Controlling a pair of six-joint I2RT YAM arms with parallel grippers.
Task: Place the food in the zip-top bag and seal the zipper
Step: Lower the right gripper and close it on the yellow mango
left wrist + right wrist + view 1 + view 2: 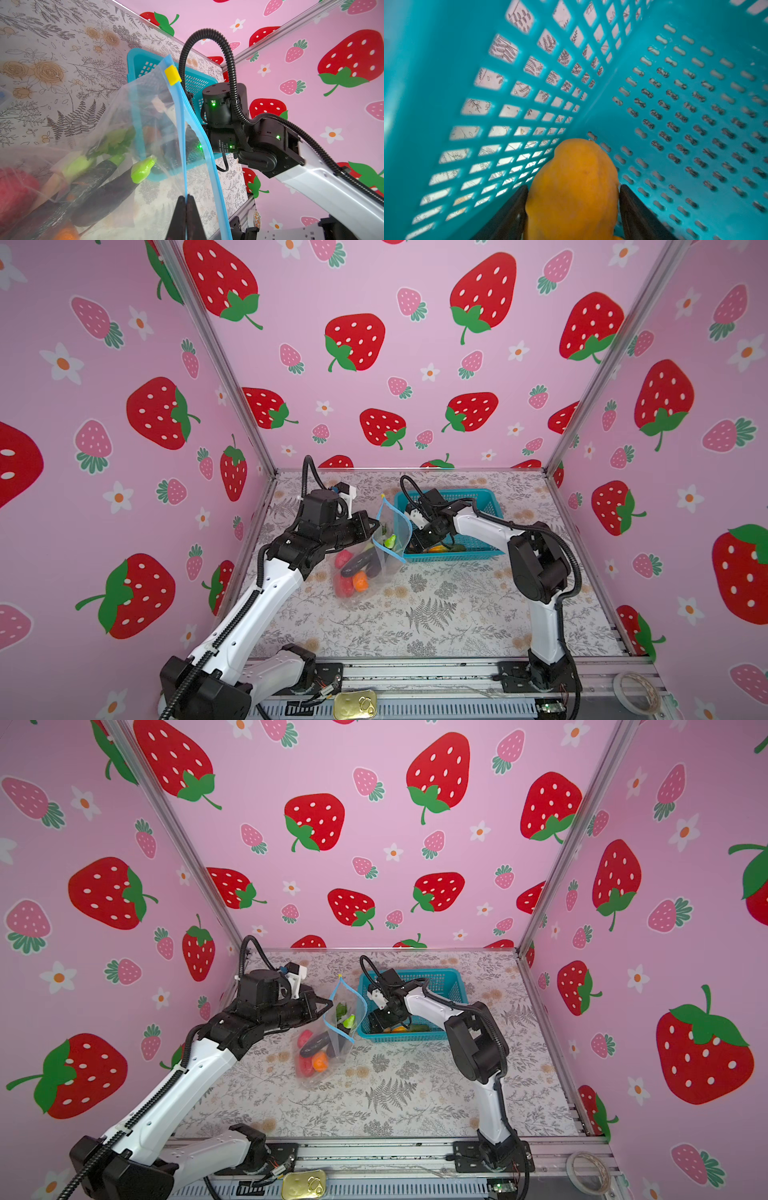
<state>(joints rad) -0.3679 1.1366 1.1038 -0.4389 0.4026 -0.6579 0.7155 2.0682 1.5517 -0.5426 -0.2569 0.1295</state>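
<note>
Left wrist: my left claw [185,207] clamps crinkly bag's [104,124] zipper [182,135]; right wrist: right claw [573,187] flanks smooth orange lump [575,166] in basket [425,83], grip unclear.

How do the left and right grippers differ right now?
The left gripper is shut on the zipper of the zip-top bag; the right gripper reaches into the teal basket. Left jaws are pinched together; right jaws stand apart flanking a yellow-orange piece, grip unclear. Both are black parallel grippers.
</note>
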